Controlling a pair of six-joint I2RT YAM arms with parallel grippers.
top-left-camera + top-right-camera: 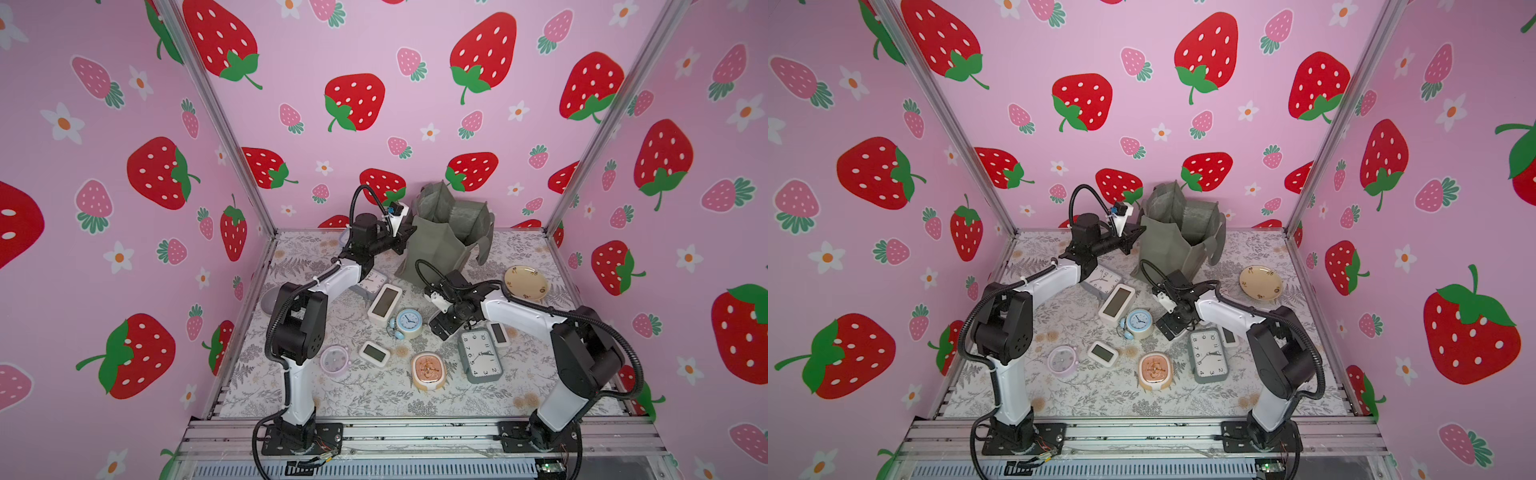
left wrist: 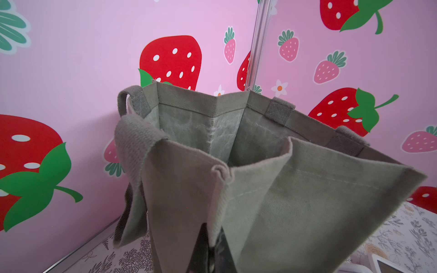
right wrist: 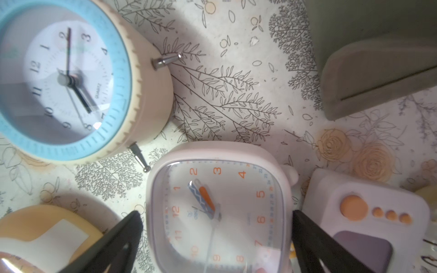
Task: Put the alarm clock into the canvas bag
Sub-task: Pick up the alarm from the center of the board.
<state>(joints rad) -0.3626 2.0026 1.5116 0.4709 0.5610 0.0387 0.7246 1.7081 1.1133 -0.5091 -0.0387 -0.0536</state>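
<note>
Two arms are in view, each at a different spot. We note the left gripper [image 1: 406, 233] pressed together on the near rim of the canvas bag [image 1: 436, 249]. In the left wrist view its dark fingers [image 2: 201, 250] pinch a fold of the fabric just beside a handle strap. The bag stands upright at the far middle of the table [image 1: 374, 395], with its mouth open and its sides creased.

The right gripper [image 1: 441, 329] hangs low over the middle of the table, jaws spread wide. In the right wrist view its fingers [image 3: 123, 236] flank the alarm clock [image 3: 220, 196], a white rounded-square one with orange numerals. It lies face up on the table, outside the bag and well apart from it. We cannot tell whether the fingers touch its sides. In both top views the gripper hides this clock.

Just beside it we record a blue round clock [image 3: 63, 78] and a white digital clock [image 3: 364, 219] with orange buttons. A grey rectangular clock [image 1: 480, 355] lies near, on the front side.
</note>
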